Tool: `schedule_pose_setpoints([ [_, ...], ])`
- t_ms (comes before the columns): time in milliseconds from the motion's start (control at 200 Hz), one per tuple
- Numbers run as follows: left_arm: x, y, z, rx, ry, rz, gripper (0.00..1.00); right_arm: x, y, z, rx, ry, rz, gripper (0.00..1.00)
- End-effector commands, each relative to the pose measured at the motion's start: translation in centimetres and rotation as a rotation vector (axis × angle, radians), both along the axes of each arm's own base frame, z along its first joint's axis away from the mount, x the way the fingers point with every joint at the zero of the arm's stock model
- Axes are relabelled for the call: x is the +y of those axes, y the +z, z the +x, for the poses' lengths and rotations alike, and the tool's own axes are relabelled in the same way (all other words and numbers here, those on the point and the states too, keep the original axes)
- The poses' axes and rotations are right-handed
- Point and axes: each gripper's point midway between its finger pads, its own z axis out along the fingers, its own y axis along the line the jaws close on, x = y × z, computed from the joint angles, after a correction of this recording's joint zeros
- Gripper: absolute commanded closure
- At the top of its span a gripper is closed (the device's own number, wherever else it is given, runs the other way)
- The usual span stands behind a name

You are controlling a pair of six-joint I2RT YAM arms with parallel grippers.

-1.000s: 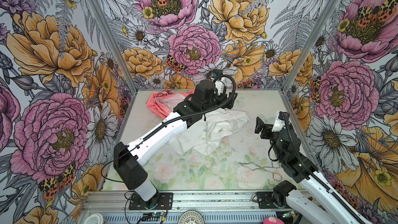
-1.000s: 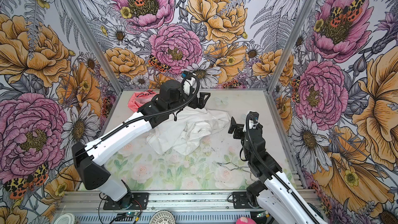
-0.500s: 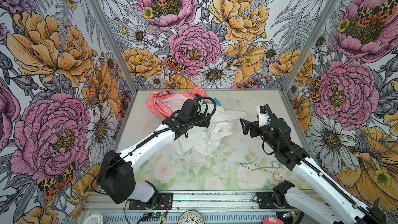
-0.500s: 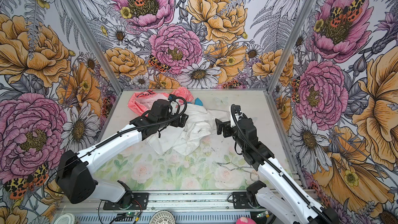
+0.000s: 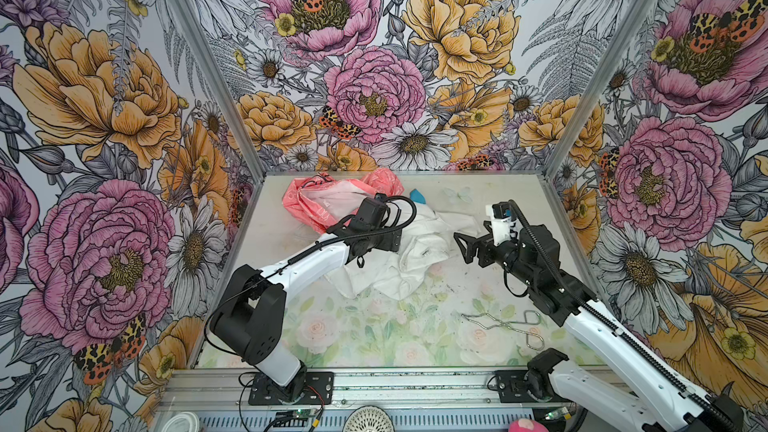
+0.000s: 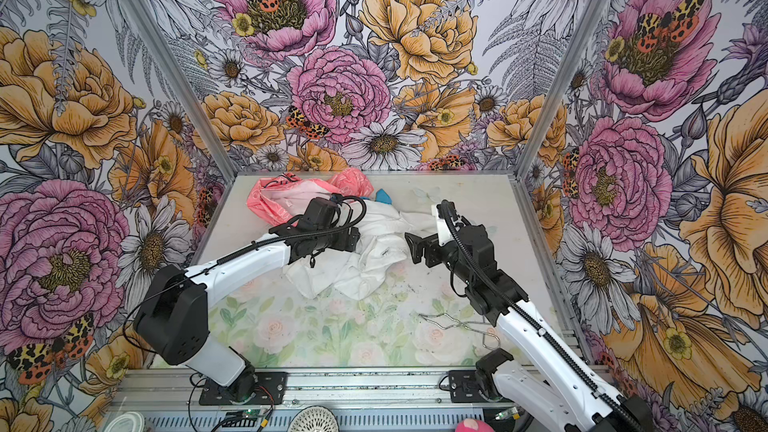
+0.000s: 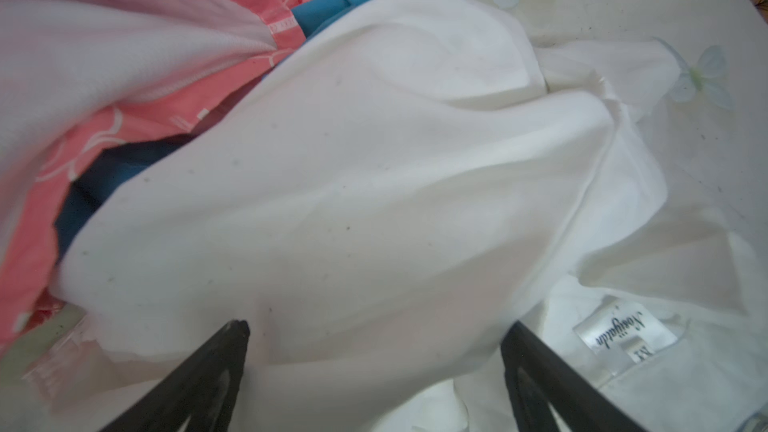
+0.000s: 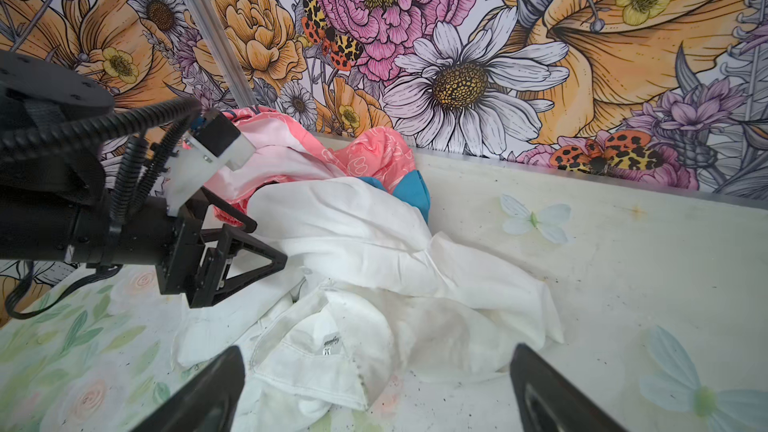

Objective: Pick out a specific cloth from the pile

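White and wrinkled, the cloth (image 5: pixel 419 255) spreads from the coral-pink cloth (image 5: pixel 305 209) out across the tabletop (image 5: pixel 374 326). It lies over the blue cloth (image 5: pixel 419 196) just beside the coral-pink one, so it tops the pile (image 5: pixel 432 218) there and could likely be drawn off without dragging the others much. The left end effector (image 7: pixel 376 328) sits low over the fold nearest the coral-pink cloth, released, its fingers spread wide to straddle a ridge of white fabric. That stance looks like the set-up for a pinch, though whether the tips touch cannot be told. The right end effector (image 5: pixel 461 248) hangs released beyond the white cloth's edge farthest from the coral-pink cloth, probably waiting to help. The left wrist view shows the blue cloth tucked under the white one, and the neck label (image 7: pixel 623 334) reads clearly there. Both top views hide that fold beneath the left arm, yet only they show the white cloth's full spread.
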Motion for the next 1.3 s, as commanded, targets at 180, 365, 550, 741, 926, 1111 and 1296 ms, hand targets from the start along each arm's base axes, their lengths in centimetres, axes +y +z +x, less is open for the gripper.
schedule_pose_setpoints([
  [180,-0.2,-1.6,2.2,0.012,0.040,0.031,0.46,0.0,1.6,0.1,-0.039,0.006,0.012,0.01],
  [365,-0.7,0.9,2.7,-0.048,0.045,-0.001,0.90,-0.3,1.6,0.1,-0.045,-0.003,0.003,0.00],
  [550,-1.5,6.5,3.0,-0.160,0.043,-0.104,1.00,-0.6,1.7,0.1,-0.055,-0.019,-0.005,0.01],
  [741,-3.1,13.6,2.7,-0.281,0.010,-0.217,1.00,-1.4,2.0,0.0,-0.077,-0.055,-0.013,0.01],
  [926,-5.6,18.9,2.1,-0.361,-0.056,-0.298,1.00,-2.2,2.1,-0.2,-0.094,-0.088,-0.018,0.01],
  [1111,-8.1,24.1,2.1,-0.429,-0.122,-0.385,1.00,-3.0,2.4,-0.4,-0.110,-0.130,-0.018,0.00],
  [1296,-11.2,30.1,1.7,-0.510,-0.194,-0.484,1.00,-4.3,2.8,-0.6,-0.133,-0.193,-0.015,0.00],
])
